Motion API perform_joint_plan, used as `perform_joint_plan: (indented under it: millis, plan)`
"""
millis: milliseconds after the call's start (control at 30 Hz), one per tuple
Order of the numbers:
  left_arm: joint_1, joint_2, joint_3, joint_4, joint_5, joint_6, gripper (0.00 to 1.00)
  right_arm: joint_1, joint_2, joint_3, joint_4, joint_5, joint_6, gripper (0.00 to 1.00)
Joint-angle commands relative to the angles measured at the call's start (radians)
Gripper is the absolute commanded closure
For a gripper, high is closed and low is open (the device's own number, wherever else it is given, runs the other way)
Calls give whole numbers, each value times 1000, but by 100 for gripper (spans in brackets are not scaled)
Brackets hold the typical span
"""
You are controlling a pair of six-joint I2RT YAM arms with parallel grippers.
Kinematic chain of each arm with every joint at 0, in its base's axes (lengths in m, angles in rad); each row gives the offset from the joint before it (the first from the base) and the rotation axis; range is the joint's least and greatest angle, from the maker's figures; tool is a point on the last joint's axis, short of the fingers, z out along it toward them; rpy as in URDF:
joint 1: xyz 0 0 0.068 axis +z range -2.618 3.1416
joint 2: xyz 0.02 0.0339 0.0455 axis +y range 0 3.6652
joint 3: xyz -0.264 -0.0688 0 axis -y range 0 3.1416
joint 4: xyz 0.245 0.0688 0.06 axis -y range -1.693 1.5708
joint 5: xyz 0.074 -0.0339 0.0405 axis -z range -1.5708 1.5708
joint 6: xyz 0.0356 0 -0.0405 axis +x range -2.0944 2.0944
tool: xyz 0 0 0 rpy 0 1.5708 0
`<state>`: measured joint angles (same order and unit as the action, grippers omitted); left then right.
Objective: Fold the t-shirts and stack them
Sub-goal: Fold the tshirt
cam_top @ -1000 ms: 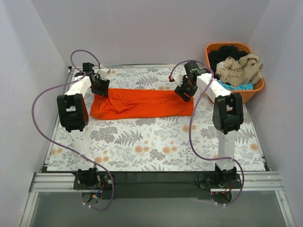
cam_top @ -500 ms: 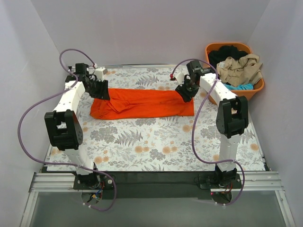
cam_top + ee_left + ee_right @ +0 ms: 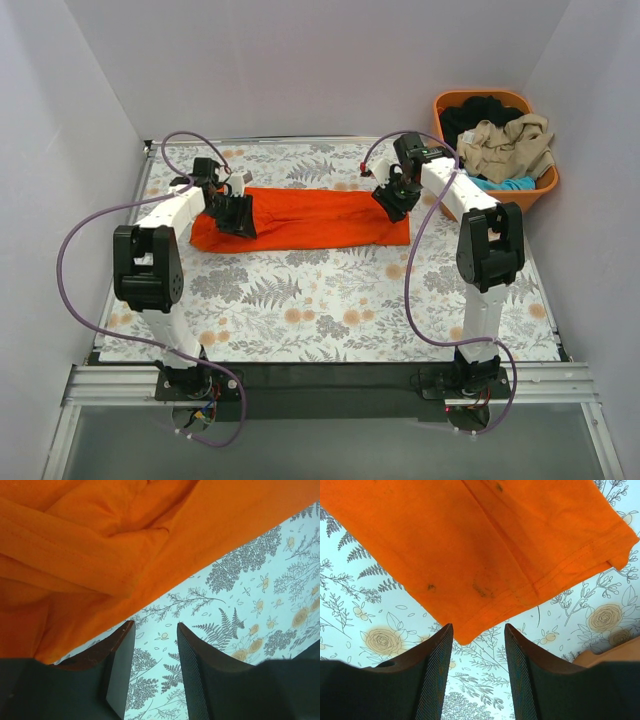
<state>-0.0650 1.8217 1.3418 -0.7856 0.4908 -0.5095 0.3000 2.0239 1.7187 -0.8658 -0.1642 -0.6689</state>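
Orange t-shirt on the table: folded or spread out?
Folded lengthwise: the orange t-shirt lies as a narrow band, with layered edges showing in the wrist views.

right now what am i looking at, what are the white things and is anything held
The white things are two robot arms bolted at the near edge of the table. The wide picture looks down from above and behind them; the other two come from cameras on each wrist. An orange t-shirt lies in a long strip on the floral top. More clothes fill an orange basket at the right. The left fingers and right fingers are open at the shirt's ends, holding nothing.
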Motion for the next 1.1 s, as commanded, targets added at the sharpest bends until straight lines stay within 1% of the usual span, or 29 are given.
perform_joint_plan:
  millis: [0,67,233,367,433,467,500,533,667,700,900,933,1000,1033,1067]
  plan:
    - [2,28,29,65,9,-41,62,-5,-16,-5,-10,2,2,56]
    - [-1,59,43,65,-3,-46,61,-7,-16,-5,-10,3,2,56]
    - [-4,79,46,77,-14,-47,61,-7,-17,-10,-9,5,-4,56]
    - [-4,116,57,95,-12,-64,65,-6,-8,-4,-10,5,-5,56]
    - [-6,117,65,105,-8,-72,74,-6,-8,-4,-9,6,-5,55]
    - [-6,117,77,112,-5,-83,82,-6,-10,-4,-9,6,-5,56]
    - [-6,116,86,115,-4,-89,96,-7,-10,-5,-10,6,-6,56]
    - [-6,116,95,117,-3,-92,100,-7,-10,-7,-10,6,-8,56]
    - [-6,139,169,141,2,-103,100,-6,-2,-4,-9,2,-9,57]
    - [-6,154,215,146,-1,-110,100,-6,-1,-4,-9,0,-8,58]
    - [-6,310,407,167,-17,-124,100,-7,1,-7,-9,5,-8,58]
    - [-6,356,451,172,-23,-124,100,-9,1,-7,-9,5,-8,58]
    - [-6,408,511,145,-27,-118,98,-7,1,-5,-12,6,-8,58]
    - [-6,431,573,122,-15,-103,90,-9,1,-5,-10,5,-9,58]
    - [-6,456,589,80,-9,-97,67,-7,-2,-5,-10,3,-8,56]
